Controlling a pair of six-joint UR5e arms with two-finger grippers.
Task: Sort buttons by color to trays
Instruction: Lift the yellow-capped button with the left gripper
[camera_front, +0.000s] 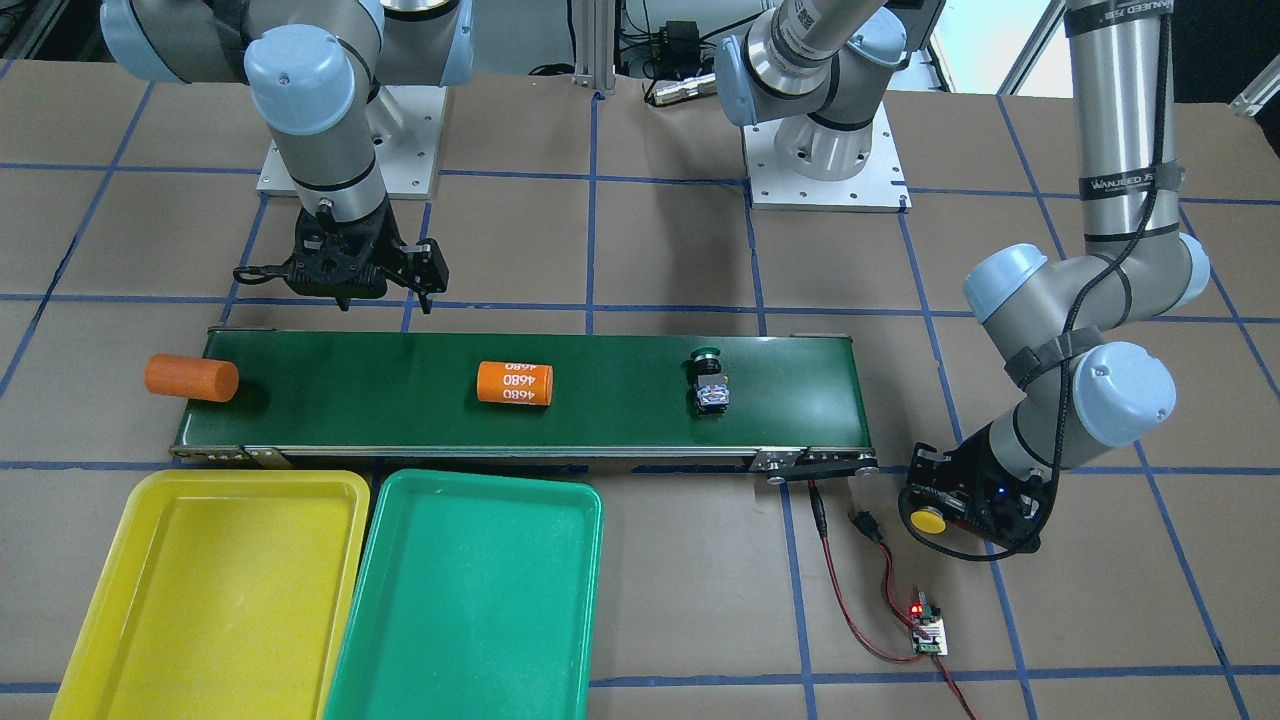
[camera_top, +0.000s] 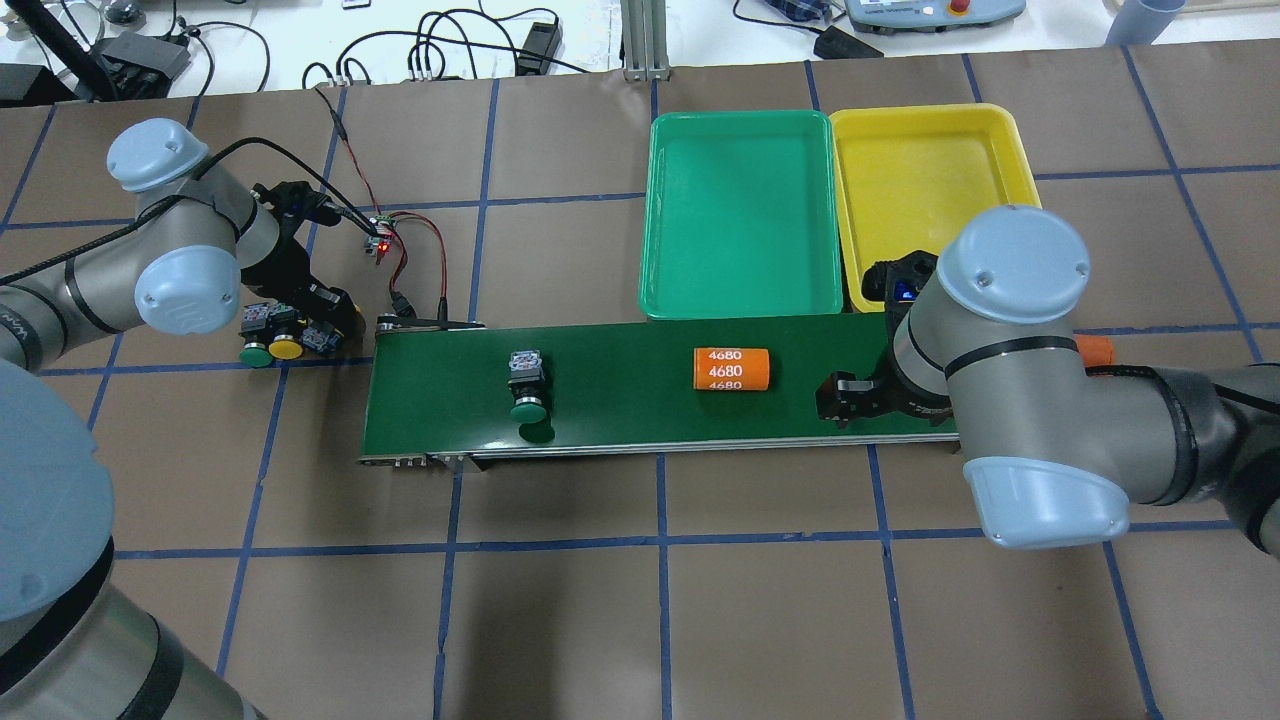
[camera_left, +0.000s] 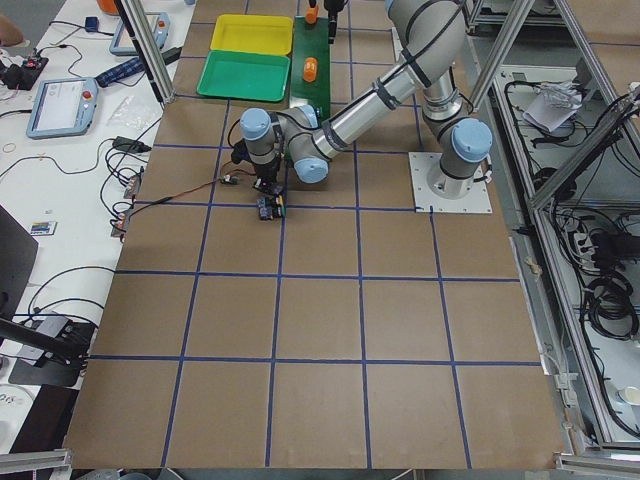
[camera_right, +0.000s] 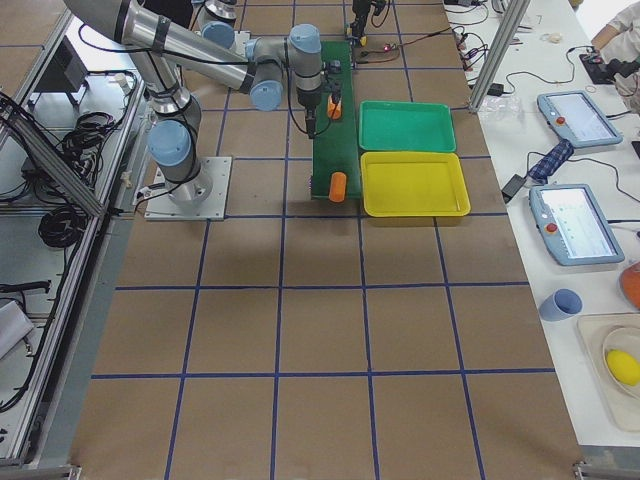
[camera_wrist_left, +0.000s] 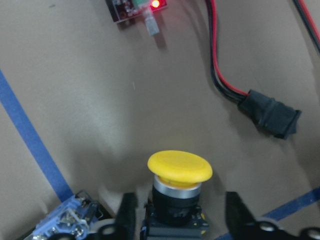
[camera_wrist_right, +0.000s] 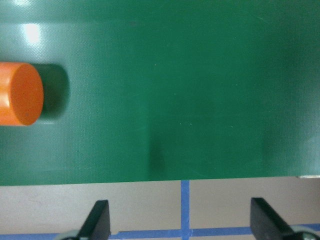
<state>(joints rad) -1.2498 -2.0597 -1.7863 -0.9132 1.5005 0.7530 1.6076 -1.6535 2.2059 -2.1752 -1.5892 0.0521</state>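
1. Three buttons made out clearly; the green button (camera_front: 708, 385) lies on its side on the conveyor belt (camera_front: 600, 425), toward the robot's left end, cap pointing at the robot.
2. The yellow button (camera_wrist_left: 179, 167) sits off the belt on the brown table (camera_front: 680, 600), past that same end; the circuit board (camera_front: 928, 635) is near it, red light lit.
3. Left gripper (camera_wrist_left: 181, 219): fingers apart, one on each side of the yellow button's black body; a slim gap shows on both sides, so not clamped.
4. A second green button (camera_top: 256, 350) lies just beside the yellow one in the overhead view.
5. Right gripper (camera_wrist_right: 182, 222): fingers spread wide, above the belt's robot-side edge near the robot's right end.
6. Plain orange cylinder (camera_front: 192, 378) lies at that end of the belt, partly overhanging it; the 4680 cylinder (camera_front: 514, 382) lies mid-belt, between the plain one and the green button.
7. Yellow tray (camera_front: 220, 590) and green tray (camera_front: 470, 600) lie side by side across the belt from the robot; the green one is nearer the belt's middle.
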